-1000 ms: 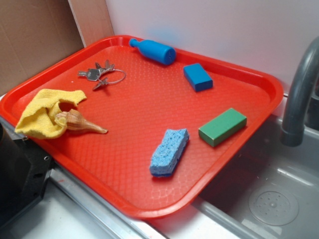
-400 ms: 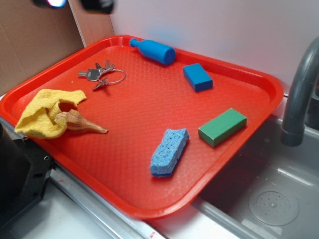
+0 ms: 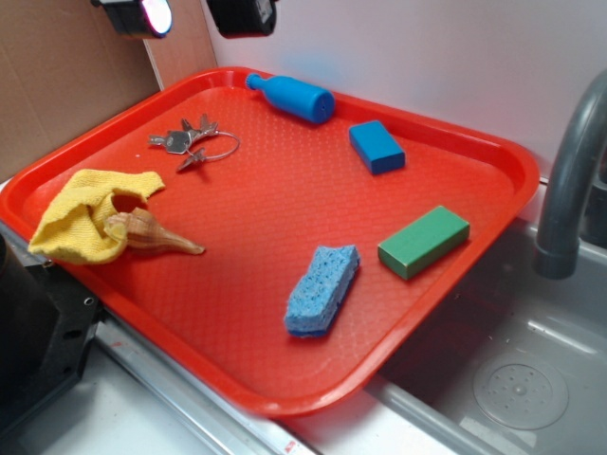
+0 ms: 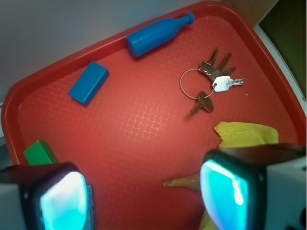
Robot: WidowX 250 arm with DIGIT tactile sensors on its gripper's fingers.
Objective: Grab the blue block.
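Gripper (image 3: 188, 13) high over the tray's (image 3: 493, 142) middle, jaws spread, nothing held; blue block (image 4: 88, 83) untouched.

In the wrist view the block lies flat up and left of the fingers (image 4: 225, 189), well apart from them, and skewed to the gap between the pads. Just beyond it rests the blue bottle (image 4: 156, 34), same colour, and the lighter blue sponge (image 3: 323, 289) lies on the tray's near side: a risk of homing on the wrong blue object. The keys (image 4: 211, 79) lie ahead and to the right of the gripper, so a low traverse could snag the ring. Without a wrist turn the pads may meet the block's corners and skate it across the smooth tray. The green block (image 4: 39, 153) peeks out beside the left finger, clear of the likely path.
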